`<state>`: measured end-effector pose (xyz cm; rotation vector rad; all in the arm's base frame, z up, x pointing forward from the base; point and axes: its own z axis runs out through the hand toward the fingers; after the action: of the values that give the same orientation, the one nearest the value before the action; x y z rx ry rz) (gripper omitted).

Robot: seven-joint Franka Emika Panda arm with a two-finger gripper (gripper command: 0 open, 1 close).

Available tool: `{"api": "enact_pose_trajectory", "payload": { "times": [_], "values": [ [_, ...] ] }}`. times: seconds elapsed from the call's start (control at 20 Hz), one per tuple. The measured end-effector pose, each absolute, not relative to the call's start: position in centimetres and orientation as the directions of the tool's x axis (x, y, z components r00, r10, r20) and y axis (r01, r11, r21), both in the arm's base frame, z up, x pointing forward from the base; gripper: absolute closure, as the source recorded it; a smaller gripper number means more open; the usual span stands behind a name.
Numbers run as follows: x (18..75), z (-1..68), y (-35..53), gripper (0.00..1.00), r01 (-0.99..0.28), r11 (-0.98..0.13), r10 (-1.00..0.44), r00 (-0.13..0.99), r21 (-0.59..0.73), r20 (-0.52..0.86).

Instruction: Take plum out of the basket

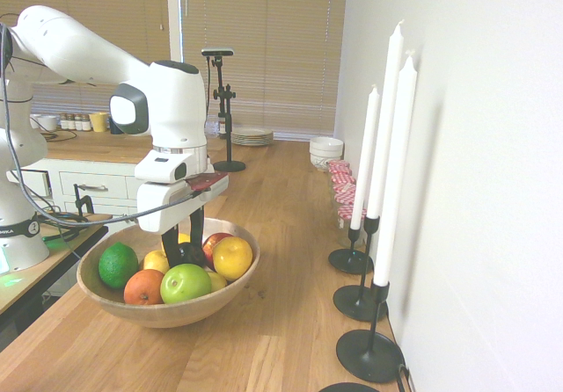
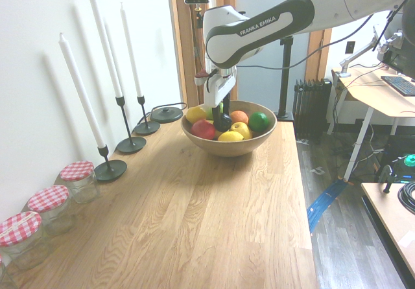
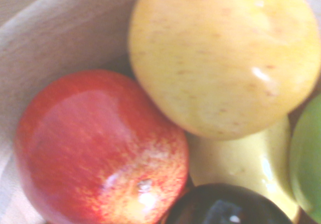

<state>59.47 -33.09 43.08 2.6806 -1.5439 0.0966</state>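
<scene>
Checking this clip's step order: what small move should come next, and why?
Probably finish closing the claw on the plum, then lift straight up. Its fingers already reach down into the basket on either side of the plum, and the green apple and red apple crowd close by.

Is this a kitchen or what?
Probably a kitchen: there's a big round wooden bowl full of fruit, a stack of pale round plates, and glass jars with red-and-white checked lids on the wooden counter.
</scene>
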Motion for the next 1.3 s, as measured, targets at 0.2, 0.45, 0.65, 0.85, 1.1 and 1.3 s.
{"api": "enact_pose_trajectory", "payload": {
  "times": [0.2,0.45,0.65,0.85,1.1,1.3],
  "values": [
    [59.5,42.8,-32.8,1.0,-0.864,-0.503,-0.862,0.502,0.01,0.076],
    [59.6,44.4,-31.8,1.0,-0.862,-0.507,-0.859,0.504,-0.011,0.095],
    [58.6,51.3,-28.6,1.0,-0.844,-0.531,-0.843,0.518,-0.076,0.145],
    [55.8,60.5,-22.2,1.0,-0.816,-0.565,-0.82,0.539,-0.124,0.192],
    [52.9,66.4,-11.6,1.0,-0.778,-0.612,-0.785,0.574,-0.145,0.232],
    [53.6,63.8,-2.8,1.0,-0.752,-0.647,-0.758,0.62,-0.124,0.202]
  ]
}}
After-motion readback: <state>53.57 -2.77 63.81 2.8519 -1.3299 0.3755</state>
